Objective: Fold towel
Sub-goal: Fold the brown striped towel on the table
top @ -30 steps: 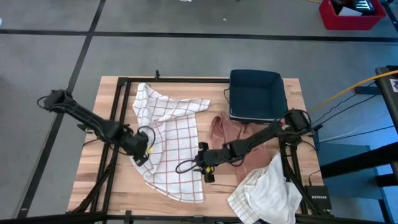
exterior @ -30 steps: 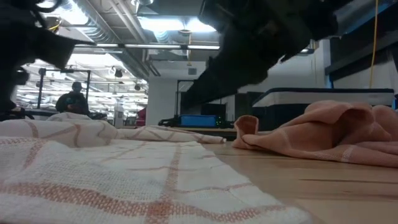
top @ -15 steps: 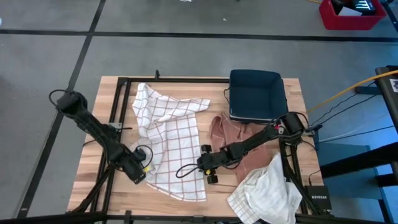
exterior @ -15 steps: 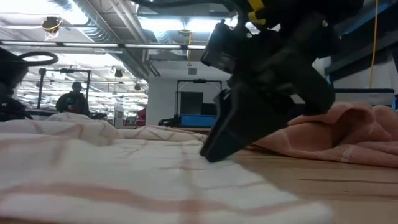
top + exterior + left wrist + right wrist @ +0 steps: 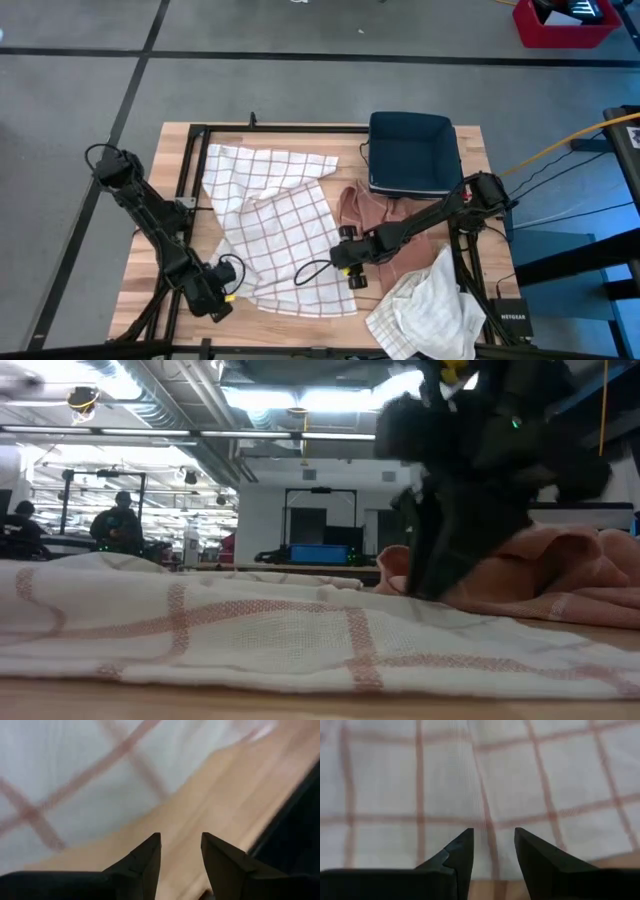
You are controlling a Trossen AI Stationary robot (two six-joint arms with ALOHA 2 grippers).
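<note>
Towel (image 5: 275, 235) got dragged flatter across the desk (image 5: 470, 150), both pincers, left (image 5: 222, 290) and right (image 5: 352, 272), now open and empty, so folding's next.

Even overhead light, some blur

Ceiling lights (image 5: 270, 398) glare in the low view; left wrist view smeared; soft shadows on the table (image 5: 150, 270).

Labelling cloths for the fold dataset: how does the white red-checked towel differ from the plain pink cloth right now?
Pattern: the white red-checked towel carries a red grid; the plain pink cloth has none.
Pose: the checked towel lies spread mostly flat, one upper part folded over; the pink cloth is bunched in folds.
Place: the checked towel fills the table's middle-left; the pink cloth sits right of it, by the dark blue bin.
Both rest on the wooden table.
</note>
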